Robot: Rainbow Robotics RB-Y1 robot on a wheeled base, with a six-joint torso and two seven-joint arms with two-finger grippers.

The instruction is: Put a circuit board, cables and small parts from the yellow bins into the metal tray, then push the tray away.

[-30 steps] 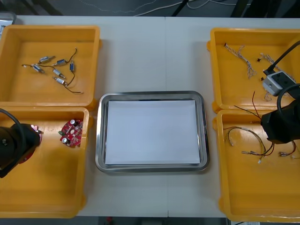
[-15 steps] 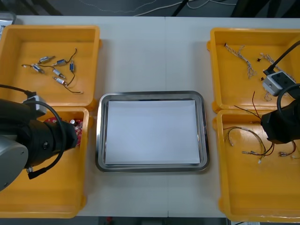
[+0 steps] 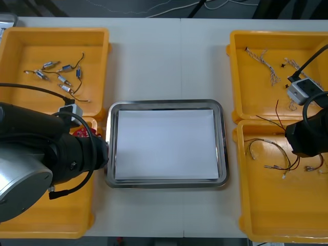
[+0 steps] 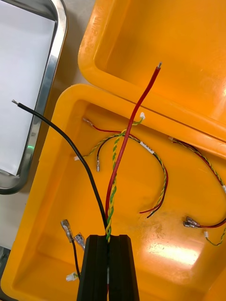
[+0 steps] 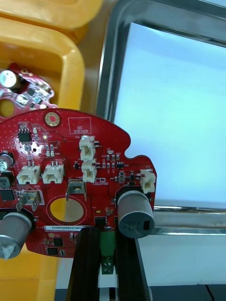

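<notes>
Left tool (image 5: 107, 233): closed on the near edge of a round red circuit board (image 5: 70, 188), pinching it at a green connector.
Circuit board: held over the right wall of the near-left bin (image 3: 51, 225), reaching across the strip of worktop (image 3: 164, 61) to the left rim of the metal tray (image 3: 164, 104).
Second board (image 5: 21, 91): lies in the near-left bin, just beyond the held one.
Right tool (image 4: 108, 240): closed on a red and yellow cable (image 4: 123, 155) over the near-right bin (image 3: 266, 205); a black strand rises with it.
Loose cables (image 4: 165, 181): on the near-right bin's floor.
Metal tray: mid-worktop between the bins, white inside.
Small metal parts (image 3: 56, 77): in the far-left bin (image 3: 31, 97).
</notes>
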